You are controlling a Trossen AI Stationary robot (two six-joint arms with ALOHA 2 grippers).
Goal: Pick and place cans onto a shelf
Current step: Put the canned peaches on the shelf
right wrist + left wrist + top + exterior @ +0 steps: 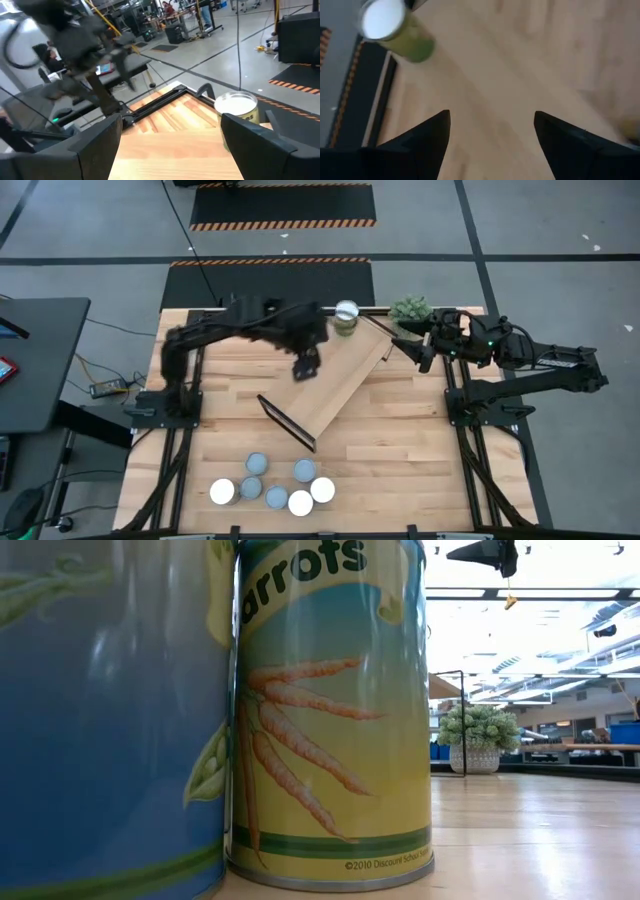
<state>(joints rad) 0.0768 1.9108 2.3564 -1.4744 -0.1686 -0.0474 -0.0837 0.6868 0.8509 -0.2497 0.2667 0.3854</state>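
The shelf (335, 385), a long light-wood plank with dark end frames, lies slantwise across the table's middle. One can (346, 315), white-topped with green sides, stands upright by its base at the shelf's far end (395, 30) (237, 112). Several more cans (272, 485) stand grouped near the front edge; two of them fill the low view, the carrot-labelled one (330, 710) and a blue one (110, 720). My left gripper (305, 368) (492, 117) hovers open above the shelf, short of the far can, with nothing between its fingers. My right gripper (424, 352) (170, 120) waits open at the far right.
A small potted plant (410, 308) (478, 735) stands at the table's far edge between the far can and my right gripper. Bare tabletop (420, 460) lies to the right of the grouped cans. A dark side table (35, 360) stands off the left edge.
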